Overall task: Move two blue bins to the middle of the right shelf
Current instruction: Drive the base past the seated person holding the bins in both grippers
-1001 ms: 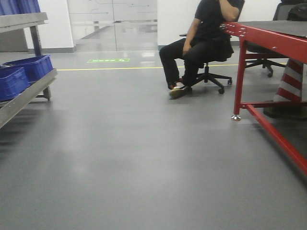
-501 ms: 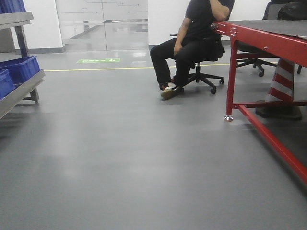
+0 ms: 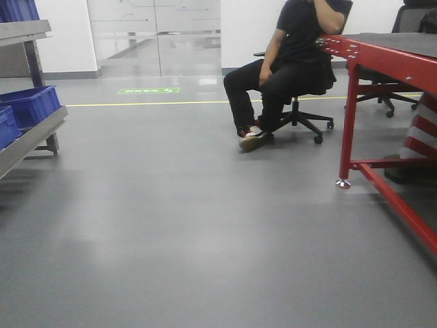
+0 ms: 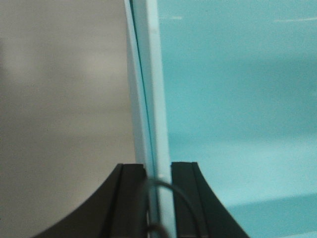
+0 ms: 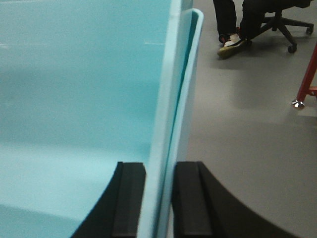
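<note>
My left claw [image 4: 158, 171] pinched nearly closed on left wall of blue bins [image 4: 237, 99]; right claw [image 5: 159, 171] likewise on right wall. Bins hung between arms, above floor [image 3: 205, 239]. Risk: bumping seated person [image 3: 293, 61] or red desk [image 3: 389, 61] could shake thin grip loose.

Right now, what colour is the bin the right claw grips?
The bin is pale sky blue, shown best in the right wrist view.
</note>
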